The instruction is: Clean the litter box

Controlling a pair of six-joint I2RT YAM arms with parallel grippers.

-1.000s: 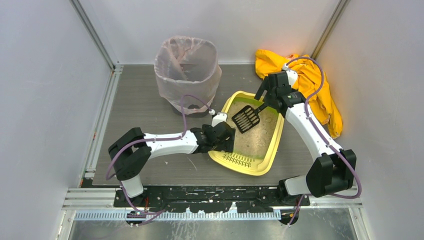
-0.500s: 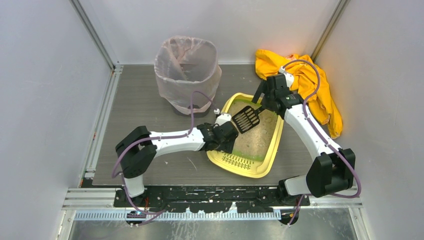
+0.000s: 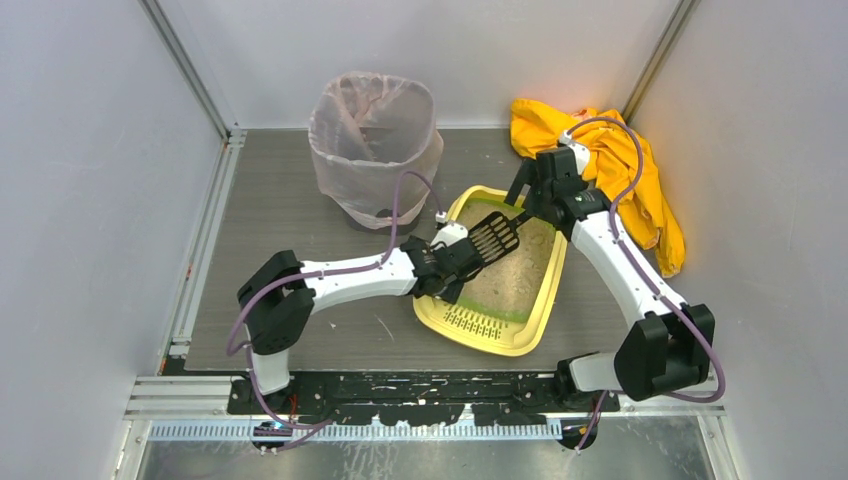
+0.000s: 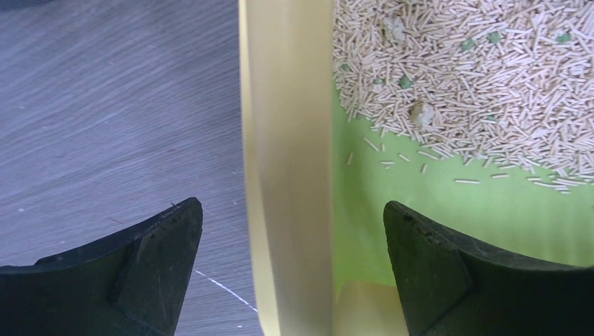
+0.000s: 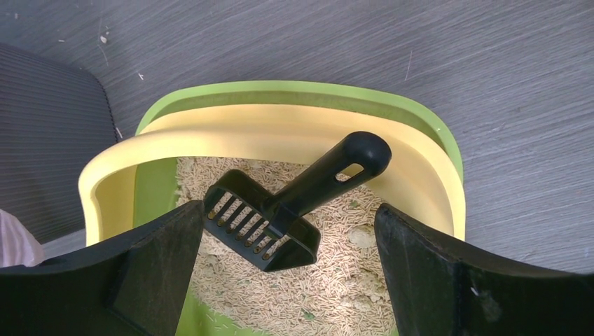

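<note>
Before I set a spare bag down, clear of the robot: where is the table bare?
Bare: the table left of the bin, and the far strip between bin and cloth. Crowded: the litter box, where left arm, right arm and scoop meet.

The left arm and the right arm are each built from smooth white link shells joined by blocky black joint housings, the largest of them at the elbow. A thin purple cable is looped loosely along each arm and is ended in a small white connector by the wrist. The fingers of the left gripper and those of the right gripper are seen as broad, matte black wedges with lightly scuffed edges.
</note>
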